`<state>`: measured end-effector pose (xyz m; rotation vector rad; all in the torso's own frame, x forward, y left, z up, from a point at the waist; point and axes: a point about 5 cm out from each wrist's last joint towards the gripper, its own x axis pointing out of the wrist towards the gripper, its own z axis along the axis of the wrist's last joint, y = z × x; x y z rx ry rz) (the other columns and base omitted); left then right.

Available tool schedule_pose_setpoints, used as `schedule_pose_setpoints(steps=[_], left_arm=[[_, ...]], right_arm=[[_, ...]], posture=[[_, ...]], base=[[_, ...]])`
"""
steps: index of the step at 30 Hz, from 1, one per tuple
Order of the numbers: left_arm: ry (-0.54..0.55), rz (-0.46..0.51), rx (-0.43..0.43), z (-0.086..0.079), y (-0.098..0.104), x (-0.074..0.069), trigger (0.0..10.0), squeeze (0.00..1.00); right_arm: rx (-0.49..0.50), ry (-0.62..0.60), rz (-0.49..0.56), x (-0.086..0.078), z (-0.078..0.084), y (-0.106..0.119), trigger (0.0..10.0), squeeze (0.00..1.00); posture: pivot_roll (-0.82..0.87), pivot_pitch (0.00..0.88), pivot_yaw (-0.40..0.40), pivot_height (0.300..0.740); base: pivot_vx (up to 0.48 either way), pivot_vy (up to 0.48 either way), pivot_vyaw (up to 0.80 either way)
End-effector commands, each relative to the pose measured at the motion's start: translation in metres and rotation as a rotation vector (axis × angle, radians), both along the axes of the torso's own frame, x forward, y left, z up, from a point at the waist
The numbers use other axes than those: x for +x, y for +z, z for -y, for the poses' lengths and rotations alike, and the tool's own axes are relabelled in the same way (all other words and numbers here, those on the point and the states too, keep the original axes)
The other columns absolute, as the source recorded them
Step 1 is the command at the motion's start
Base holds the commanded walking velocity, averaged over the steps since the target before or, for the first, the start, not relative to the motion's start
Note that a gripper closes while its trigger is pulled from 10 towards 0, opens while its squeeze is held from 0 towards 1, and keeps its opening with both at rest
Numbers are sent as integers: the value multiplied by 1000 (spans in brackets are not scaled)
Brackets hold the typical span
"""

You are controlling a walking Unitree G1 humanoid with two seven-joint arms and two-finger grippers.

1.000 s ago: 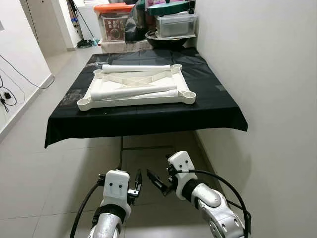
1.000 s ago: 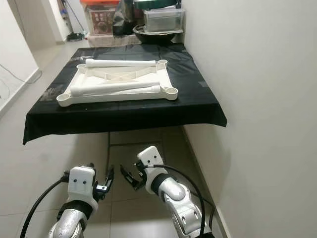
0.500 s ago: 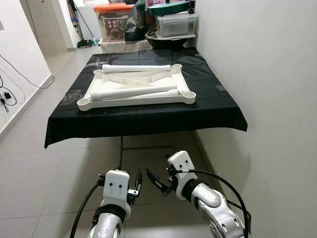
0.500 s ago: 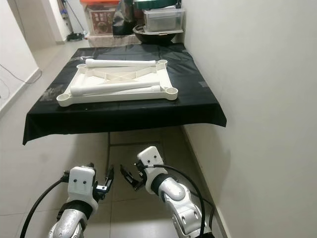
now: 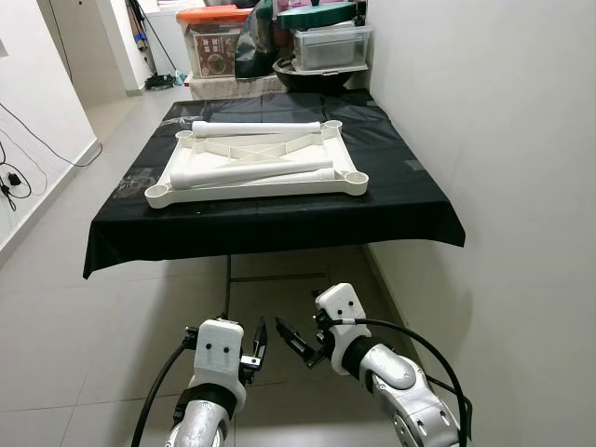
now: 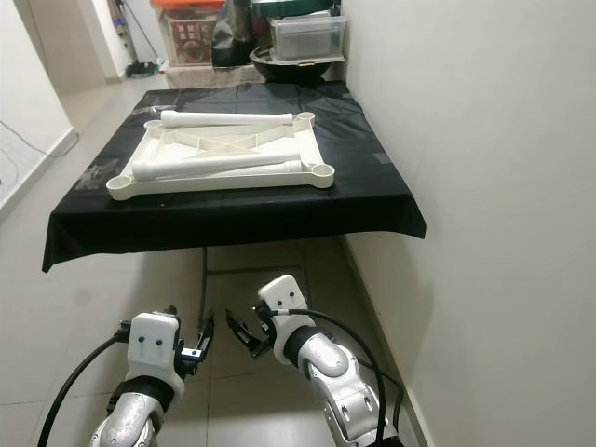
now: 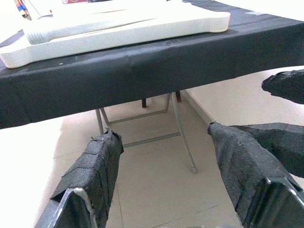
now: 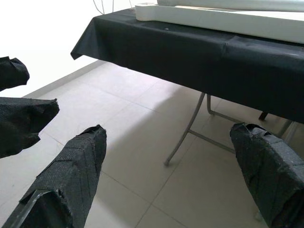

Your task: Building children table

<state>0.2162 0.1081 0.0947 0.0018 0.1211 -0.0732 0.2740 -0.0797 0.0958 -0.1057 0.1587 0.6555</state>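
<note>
I see both grippers, left (image 5: 257, 343) and right (image 5: 291, 340), held wide below the counter's (image 5: 410, 209) near edge; white tabletop (image 5: 256, 168) lies mid-counter.

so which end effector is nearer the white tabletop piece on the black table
Neither by much, the right slightly. The right end effector and left end effector both hang open and low over the floor, in front of and below the white tabletop.

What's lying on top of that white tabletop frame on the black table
On the white tabletop frame lie white table legs: one along its far edge, others near the front. Their overlap hides the exact count.
</note>
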Motion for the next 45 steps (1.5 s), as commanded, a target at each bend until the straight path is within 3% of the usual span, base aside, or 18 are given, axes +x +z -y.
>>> schedule_pose_setpoints(steps=[1, 17, 18, 20, 22, 27, 31, 37, 45], left_arm=[[218, -142, -39, -20, -27, 32, 10000, 0], [237, -116, -28, -23, -21, 30, 10000, 0], [245, -44, -26, -25, -10, 28, 10000, 0], [245, -44, -26, -25, -10, 28, 10000, 0], [243, 58, -6, -25, 4, 27, 10000, 0], [251, 143, 6, -26, 16, 23, 10000, 0], [222, 164, 28, -21, 20, 20, 10000, 0], [195, 160, 31, -20, 22, 15, 10000, 0], [205, 99, 13, -21, 12, 14, 10000, 0]], right_arm=[[-16, -236, -74, 30, -11, -19, 10000, 0], [3, -283, -51, 32, -8, -12, 10000, 0], [36, -321, -13, 33, -1, -5, 10000, 0], [36, -321, -13, 33, -1, -5, 10000, 0], [79, -333, 37, 33, 3, 3, 10000, 0], [138, -304, 136, 31, -3, 18, 10000, 0], [99, -287, 161, 29, -5, 19, 10000, 0], [123, -253, 149, 27, 1, 27, 10000, 0], [139, -321, 128, 22, 3, 21, 10000, 0]], posture=[[-154, 0, 41, 740], [-142, 0, 45, 740], [-145, 0, 57, 740], [-145, 0, 57, 740], [-146, 0, 58, 740], [-151, 0, 58, 740], [-151, 0, 58, 740], [-179, 0, 81, 740], [-172, 0, 85, 740]], base=[[0, 0, 0], [0, 0, 0], [0, 0, 0], [0, 0, 0], [0, 0, 0], [0, 0, 0], [0, 0, 0], [0, 0, 0], [0, 0, 0]])
